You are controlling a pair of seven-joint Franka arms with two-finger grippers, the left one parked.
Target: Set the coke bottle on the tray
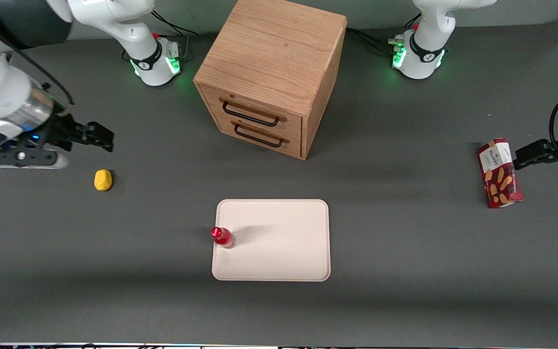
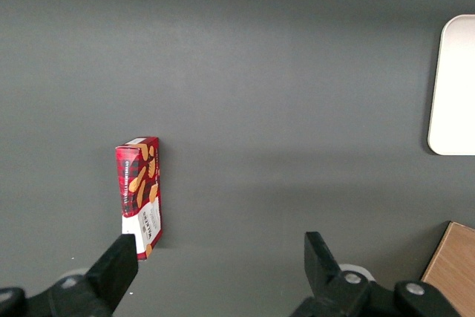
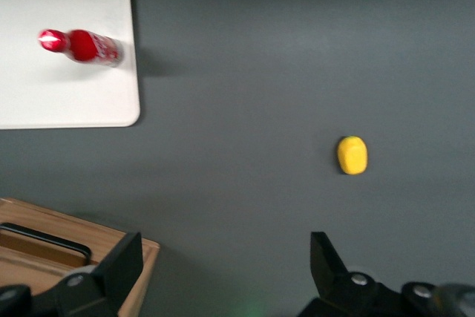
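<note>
The small red coke bottle (image 1: 223, 237) stands upright on the pale cream-pink tray (image 1: 279, 257), at the tray's edge toward the working arm's end. It also shows in the right wrist view (image 3: 80, 46) on the tray (image 3: 67, 98). My right gripper (image 1: 100, 136) hangs open and empty above the table at the working arm's end, well away from the tray and farther from the front camera than it. In the right wrist view its fingers (image 3: 119, 261) stand wide apart with nothing between them (image 3: 223, 265).
A yellow lemon-like object (image 1: 103, 180) lies on the table beside my gripper, nearer the camera. A wooden drawer cabinet (image 1: 271, 72) stands farther back than the tray. A red biscuit box (image 1: 499, 173) lies toward the parked arm's end.
</note>
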